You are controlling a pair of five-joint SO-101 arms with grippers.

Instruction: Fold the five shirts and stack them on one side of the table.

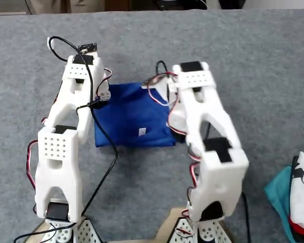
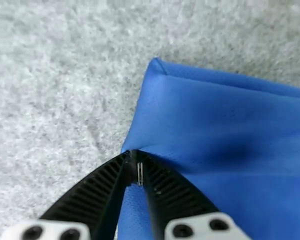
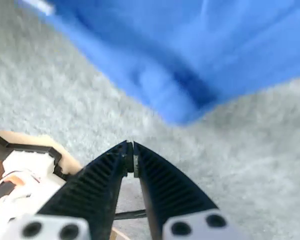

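One folded blue cloth shirt (image 1: 134,119) lies flat near the middle of the grey felt-covered table (image 1: 253,66), between the two arms. Bare surface lies open toward the far edge. We note a heap of teal, white and red garments (image 1: 296,195) at the right edge. Left gripper (image 2: 135,162): jaws together, tips touching the shirt's side edge; whether cloth is pinched we cannot tell. Right gripper (image 3: 130,150): jaws together, holding nothing, over bare table beside a shirt corner.

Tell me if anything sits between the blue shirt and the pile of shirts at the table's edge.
Yes: the right arm stands between the blue shirt and the pile. Nothing else lies on the table between them.
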